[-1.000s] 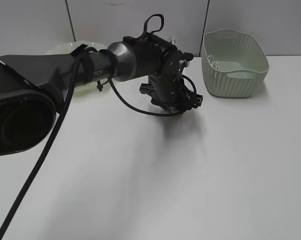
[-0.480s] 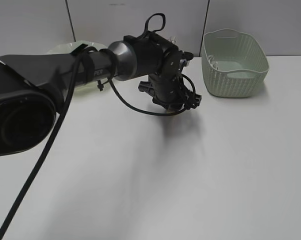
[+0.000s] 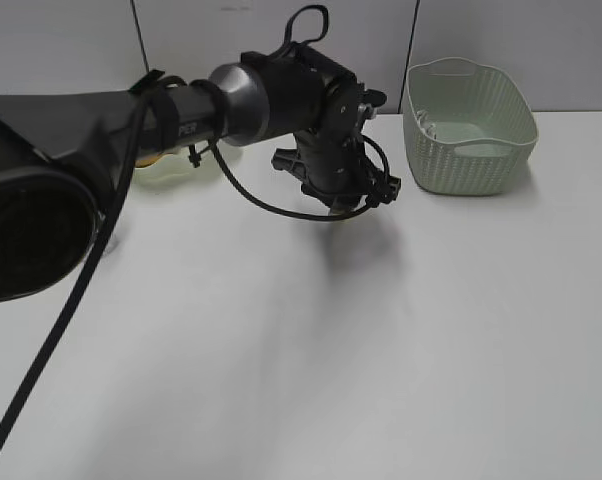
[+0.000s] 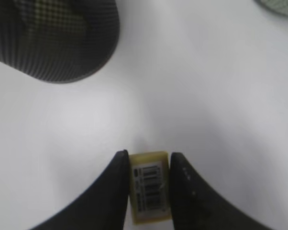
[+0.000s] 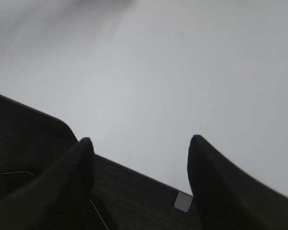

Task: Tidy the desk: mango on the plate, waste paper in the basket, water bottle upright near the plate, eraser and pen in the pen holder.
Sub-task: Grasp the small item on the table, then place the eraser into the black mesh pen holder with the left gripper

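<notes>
Flat yellowish barcoded eraser (image 4: 149,189) pinched between smooth black fingers (image 4: 116,191); mesh pen holder (image 4: 58,38) near.

The left arm (image 3: 101,120) is a thick tube of matte black, turning to a smooth grey sleeve just behind the claw (image 3: 353,200). A black strap rings the tube, and small white lettering sits just behind the grey part. A thin black cable loops beneath the wrist, and another loop stands above it. The right claw (image 5: 139,143) has two blunt, dark, rounded fingers (image 5: 82,153).
</notes>
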`<action>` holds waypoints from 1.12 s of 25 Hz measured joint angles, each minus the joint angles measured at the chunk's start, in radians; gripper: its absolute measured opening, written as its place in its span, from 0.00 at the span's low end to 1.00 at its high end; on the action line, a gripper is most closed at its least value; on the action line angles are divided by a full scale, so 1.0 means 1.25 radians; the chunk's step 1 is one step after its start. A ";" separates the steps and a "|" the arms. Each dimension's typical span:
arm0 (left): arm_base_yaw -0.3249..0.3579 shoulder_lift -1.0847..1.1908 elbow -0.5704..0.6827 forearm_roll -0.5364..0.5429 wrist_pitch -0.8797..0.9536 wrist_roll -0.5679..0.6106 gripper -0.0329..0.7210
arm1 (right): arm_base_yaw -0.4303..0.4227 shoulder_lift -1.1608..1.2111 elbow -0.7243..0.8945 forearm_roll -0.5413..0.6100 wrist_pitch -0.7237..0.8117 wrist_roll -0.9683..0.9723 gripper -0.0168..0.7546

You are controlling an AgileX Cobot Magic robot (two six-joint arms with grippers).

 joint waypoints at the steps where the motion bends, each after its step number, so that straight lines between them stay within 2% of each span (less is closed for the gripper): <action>1: 0.000 -0.010 0.000 0.003 0.007 0.000 0.32 | 0.000 0.000 0.000 0.000 0.000 0.000 0.66; 11: 0.004 -0.101 -0.003 0.042 0.043 0.000 0.31 | 0.000 0.000 0.000 0.000 0.000 0.000 0.66; 17: 0.053 -0.116 -0.033 0.042 0.014 0.000 0.31 | 0.000 0.000 0.000 0.000 0.000 0.000 0.66; 22: 0.091 -0.116 -0.033 0.044 -0.096 -0.034 0.31 | 0.000 -0.001 0.000 0.000 0.000 0.000 0.66; 28: 0.110 -0.104 -0.034 0.004 -0.264 -0.052 0.31 | 0.000 -0.001 0.000 0.000 0.000 0.000 0.66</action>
